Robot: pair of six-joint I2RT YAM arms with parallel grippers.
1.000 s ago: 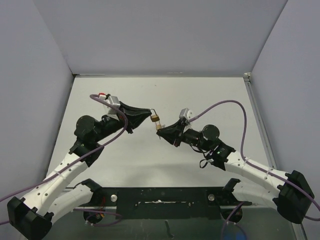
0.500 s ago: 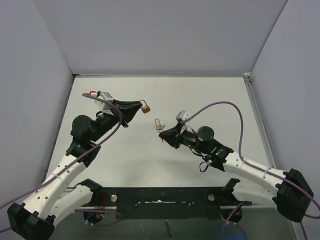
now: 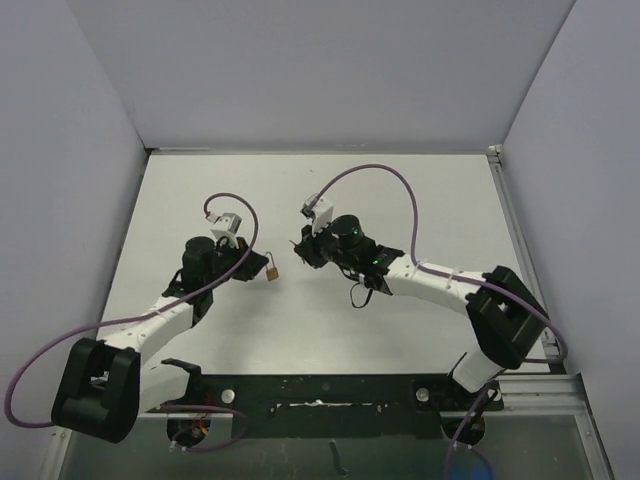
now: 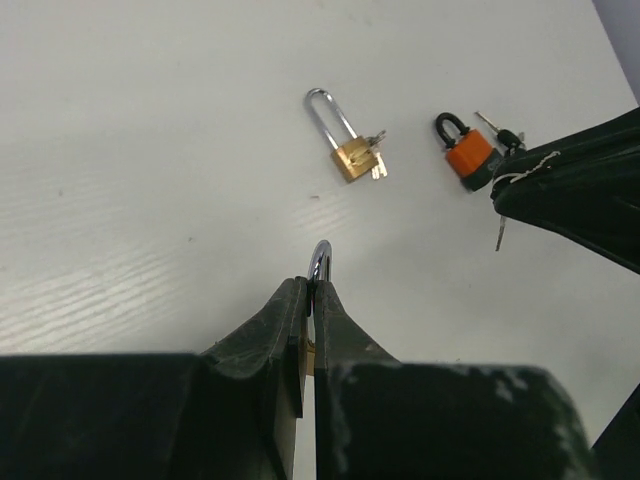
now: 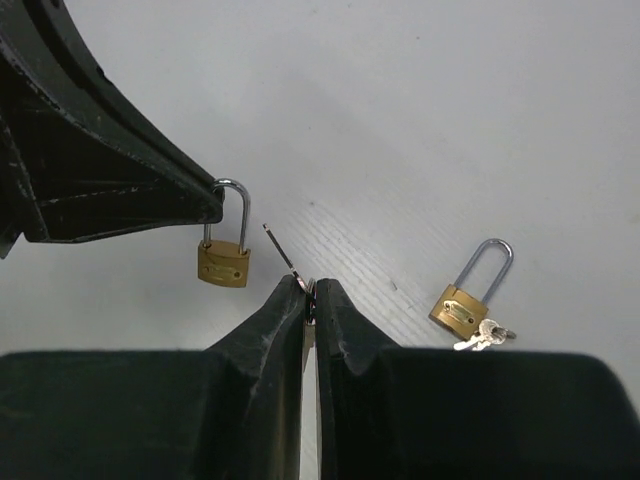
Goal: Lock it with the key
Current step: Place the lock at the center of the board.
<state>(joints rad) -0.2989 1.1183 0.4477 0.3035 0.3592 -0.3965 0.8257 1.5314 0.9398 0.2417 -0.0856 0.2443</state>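
Padlock and key held apart over mid-table. Left gripper (image 4: 312,285): fingers pinched tight on the shackle of a small brass padlock (image 5: 222,262), which hangs body-down, left of centre. Right gripper (image 5: 309,286): just right of the padlock and apart from it, fingers narrowed onto a key (image 5: 280,248) whose blade points toward the padlock without touching. Lying on the white table (image 3: 420,190): a long-shackled brass padlock (image 4: 354,158) with keys, and an orange padlock (image 4: 467,160) beside the right gripper.
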